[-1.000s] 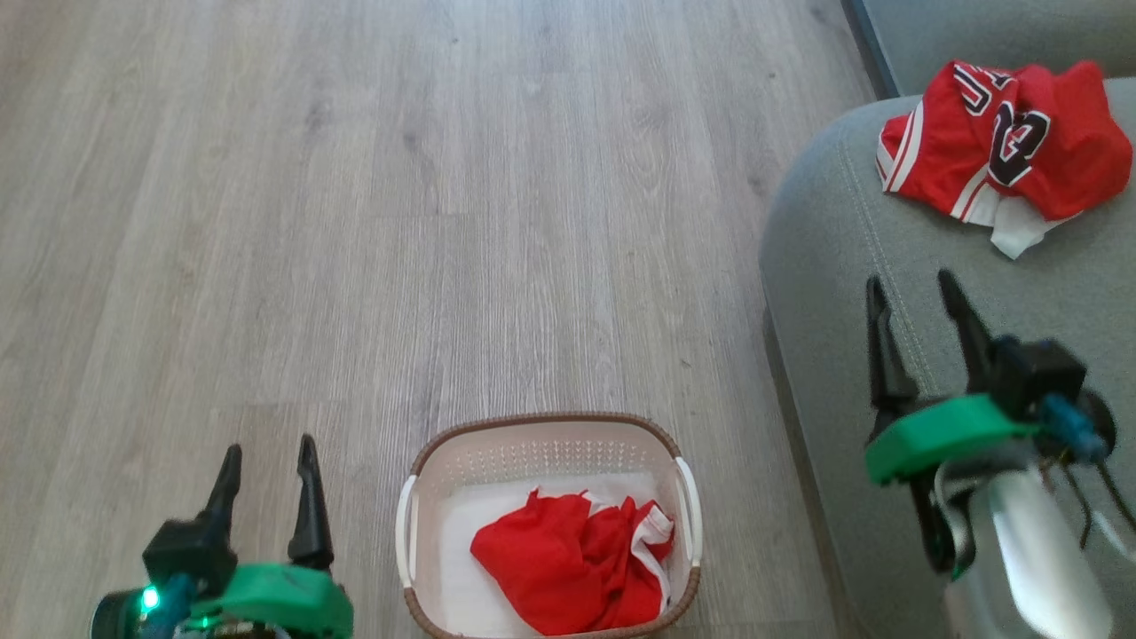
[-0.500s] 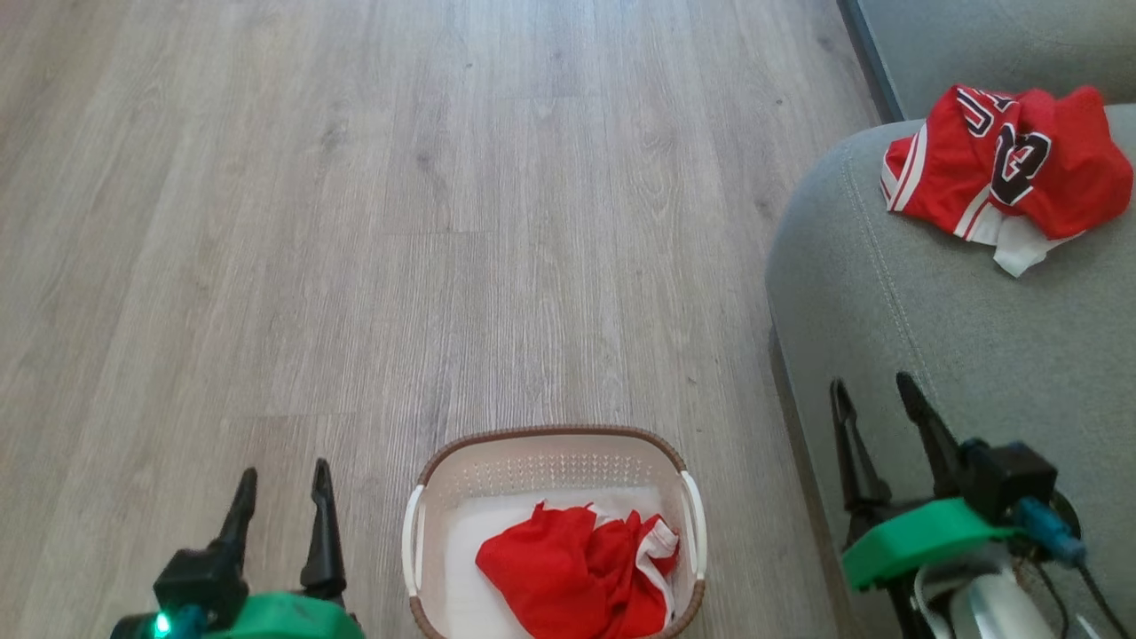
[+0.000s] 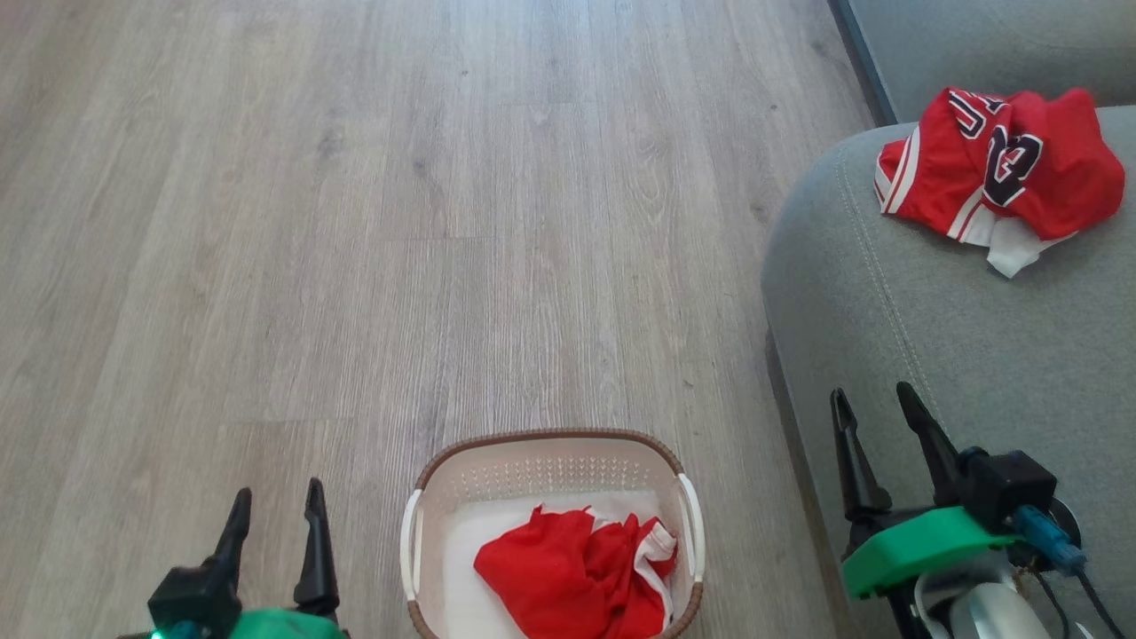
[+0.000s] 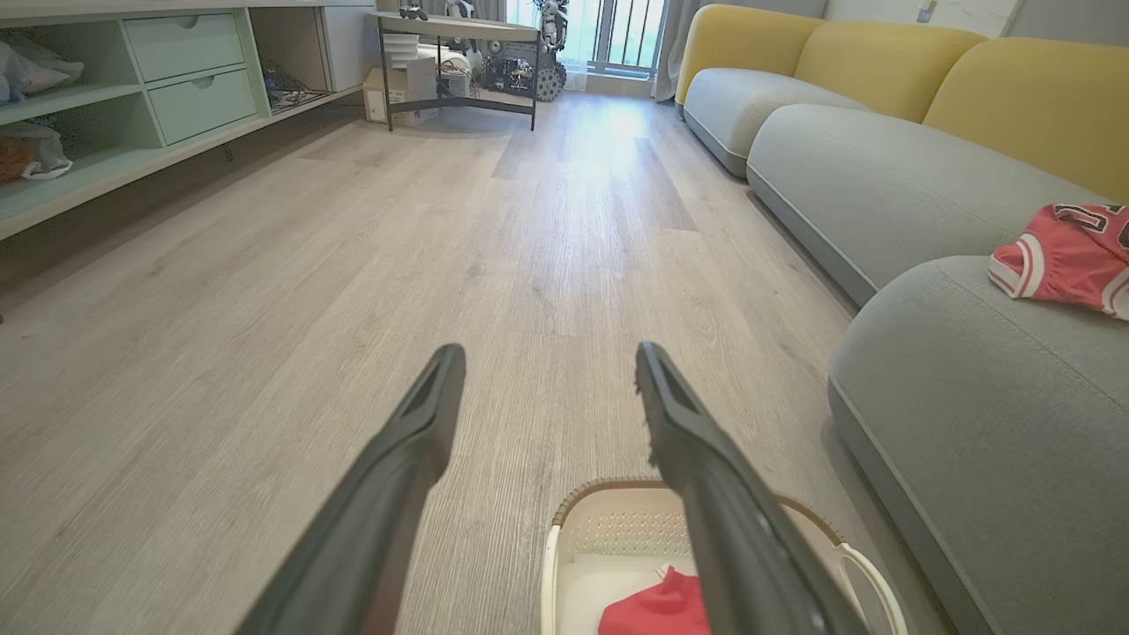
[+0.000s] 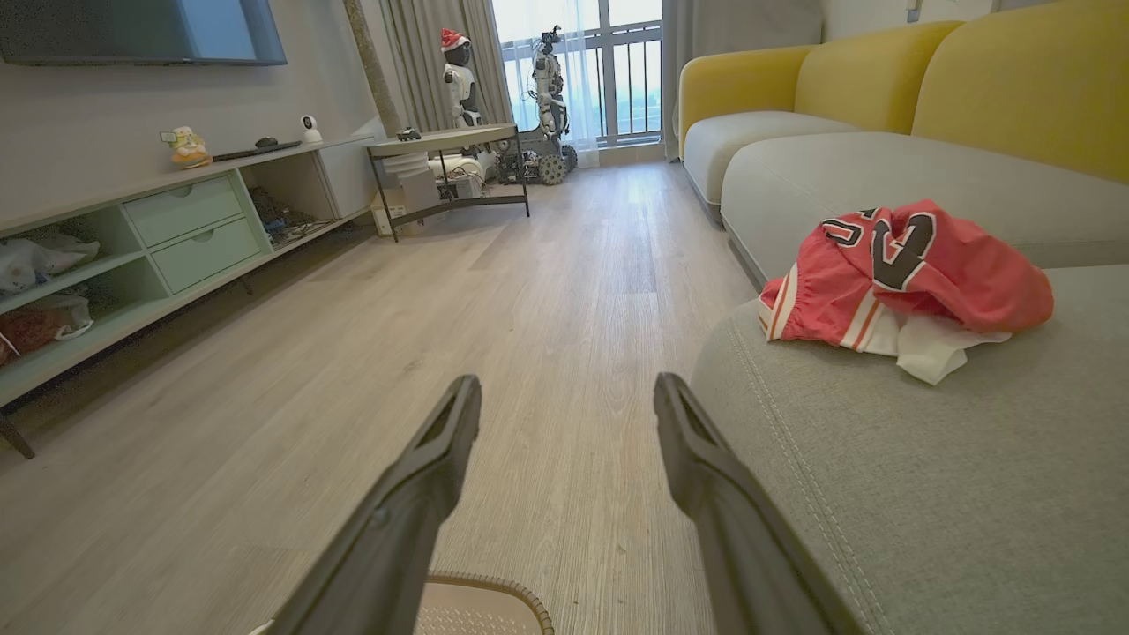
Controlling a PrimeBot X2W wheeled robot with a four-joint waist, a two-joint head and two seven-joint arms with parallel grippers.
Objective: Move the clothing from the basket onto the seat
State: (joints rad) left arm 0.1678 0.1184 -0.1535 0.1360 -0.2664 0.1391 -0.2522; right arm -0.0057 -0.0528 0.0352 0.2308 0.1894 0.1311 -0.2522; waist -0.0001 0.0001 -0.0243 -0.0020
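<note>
Left pincer, low on the left over the pale wood floor: two dark fingers wide apart, holding nothing. Right pincer, low on the right over the edge of the big grey-green cloth sofa seat: also wide apart, also holding nothing.

Bright red basketball jersey with black-and-white letters: crumpled on the far part of the seat, well away from both pincers. Bright red shorts with white stripe trim: bunched in the bottom of the small oval cream-white plastic basket with the brown rim, down on the floor between the two pincers, just beside the seat. About half done, going by that.

Things to watch for next, only as guesses:

Could knock the rim on the way down and push or tip the basket, light and loose on a smooth floor.

Could pinch only a thin fold of the shorts and lose it in the lift, soft cloth being hard to hold.

Could snag the cloth on the rim or a white handle and drag the basket up too.

Could let go too near the round edge of the seat and send the shorts sliding off to the floor. Safer to drop well in, near the jersey.

Could bump the side of the seat with the right arm, so close to it already.
</note>
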